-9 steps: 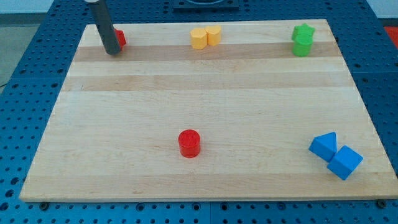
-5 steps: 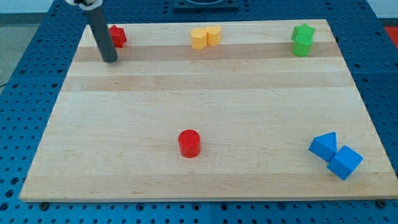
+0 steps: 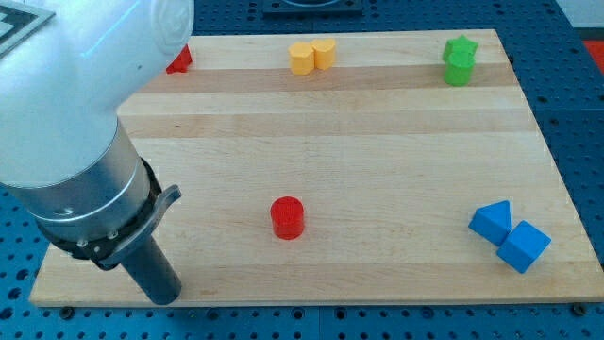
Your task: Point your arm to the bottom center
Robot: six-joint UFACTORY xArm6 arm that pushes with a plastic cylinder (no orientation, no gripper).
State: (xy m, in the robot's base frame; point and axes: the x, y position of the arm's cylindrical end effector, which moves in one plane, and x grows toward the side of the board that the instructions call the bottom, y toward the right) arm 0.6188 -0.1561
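Observation:
My tip [image 3: 165,297] rests on the wooden board [image 3: 377,161] near the view's bottom left corner. The arm's white and silver body fills the view's left side above it. A red cylinder [image 3: 287,217] stands to the right of the tip, low in the middle of the board. A red block [image 3: 179,60] shows partly at the top left, half hidden by the arm.
Two yellow blocks [image 3: 312,55] touch at the top centre. Two green blocks [image 3: 460,60] sit together at the top right. A blue triangular block [image 3: 492,221] and a blue cube [image 3: 524,246] touch at the bottom right.
The tip has swept from the top left, beside the red block, down to the bottom left corner. The arm's body now looms large in view. No block has moved.

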